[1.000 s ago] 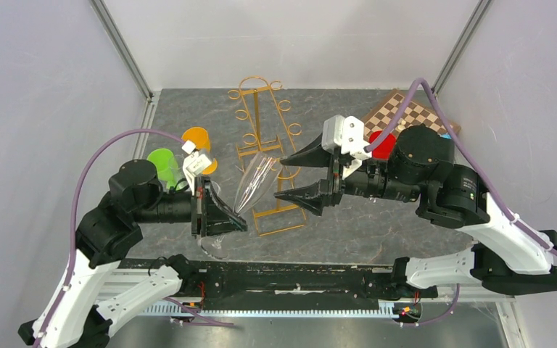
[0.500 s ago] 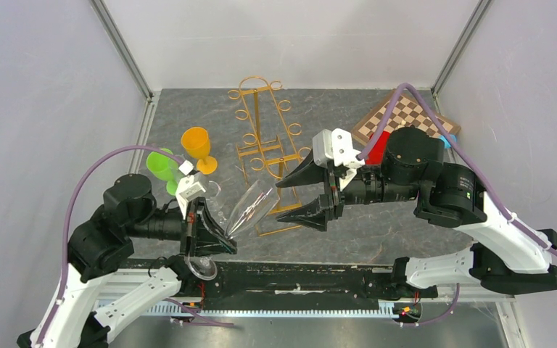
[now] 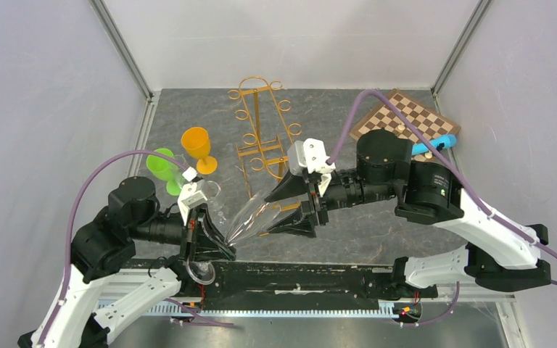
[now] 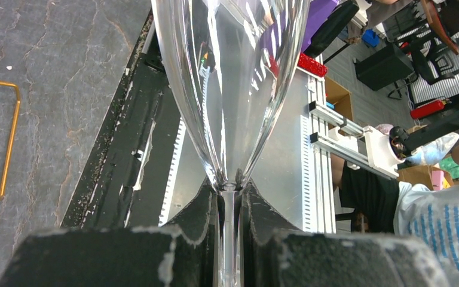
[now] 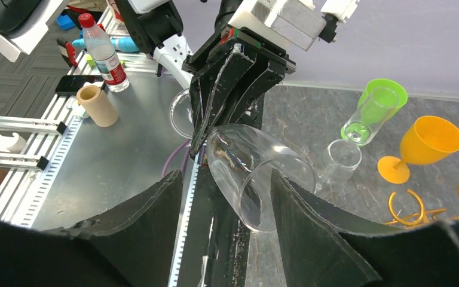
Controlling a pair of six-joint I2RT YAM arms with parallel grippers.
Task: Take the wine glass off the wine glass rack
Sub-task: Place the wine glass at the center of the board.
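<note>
The clear wine glass (image 3: 250, 217) lies tilted in the air, off the gold wire wine glass rack (image 3: 260, 138) and near the table's front edge. My left gripper (image 3: 221, 245) is shut on its stem (image 4: 229, 230), just below the bowl (image 4: 230, 89). The foot (image 3: 200, 271) sticks out behind the fingers. My right gripper (image 3: 266, 216) is open, with its fingers on either side of the bowl's rim (image 5: 257, 179). In the right wrist view the gripper (image 5: 226, 179) has the rim close to its right finger (image 5: 317, 221). I cannot tell if they touch.
A green glass (image 3: 161, 165), an orange goblet (image 3: 197, 145) and a small clear glass (image 5: 340, 158) stand left of the rack. A chessboard (image 3: 406, 116) and a blue object (image 3: 435, 143) lie at the back right. The rack's base wire (image 4: 6, 137) is close by.
My left gripper has drawn the glass back toward the near edge, away from the rack. My right gripper has moved left and nearer, and its open fingers now flank the bowl's rim.
</note>
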